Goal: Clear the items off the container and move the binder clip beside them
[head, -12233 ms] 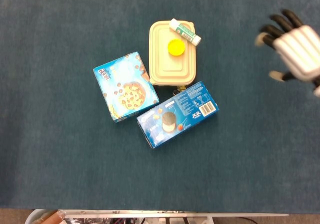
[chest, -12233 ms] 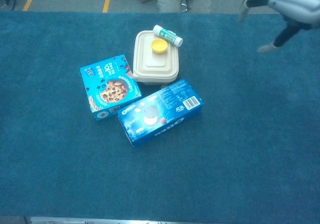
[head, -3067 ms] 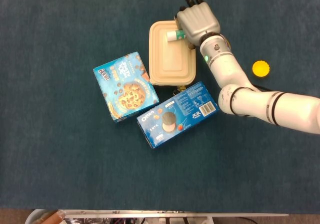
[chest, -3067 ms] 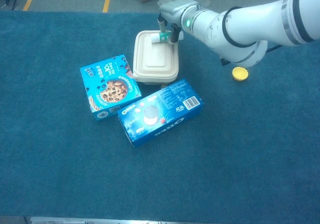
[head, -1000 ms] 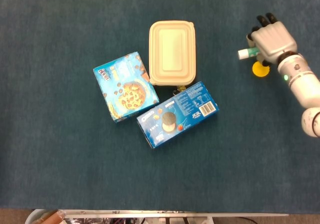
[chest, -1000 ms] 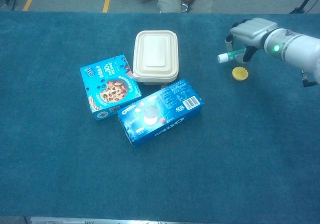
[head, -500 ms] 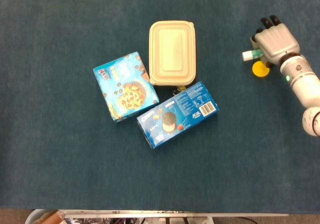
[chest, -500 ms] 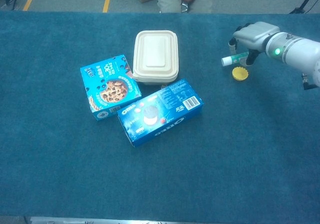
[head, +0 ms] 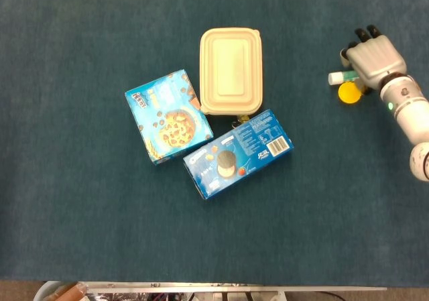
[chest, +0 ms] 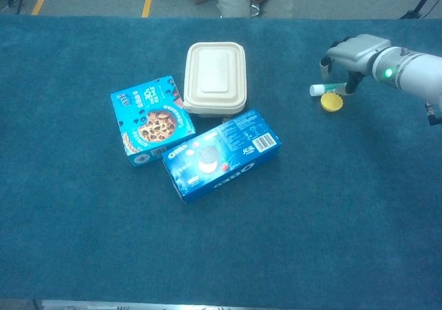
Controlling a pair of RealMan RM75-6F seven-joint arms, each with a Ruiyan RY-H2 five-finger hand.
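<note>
1. Lowered since a second ago, the right hand [head: 375,56] has now let go of the white-and-green glue stick [chest: 324,88] on the carpet, fingers open around it, touching the round yellow cap [head: 348,92].
2. Both items are off the beige lidded container [head: 230,70]; withdrawing the hand likely comes next.
3. I cannot make out the binder clip; something small shows between container and blue Oreo box [head: 237,153].

You're looking at one clear brand: the long blue cookie box [chest: 222,155] is showing "OREO" in white letters along its front edge. The square blue cookie box [chest: 151,120] is showing a yellow "20" near its top, but its other print is staying too small to read.
</note>
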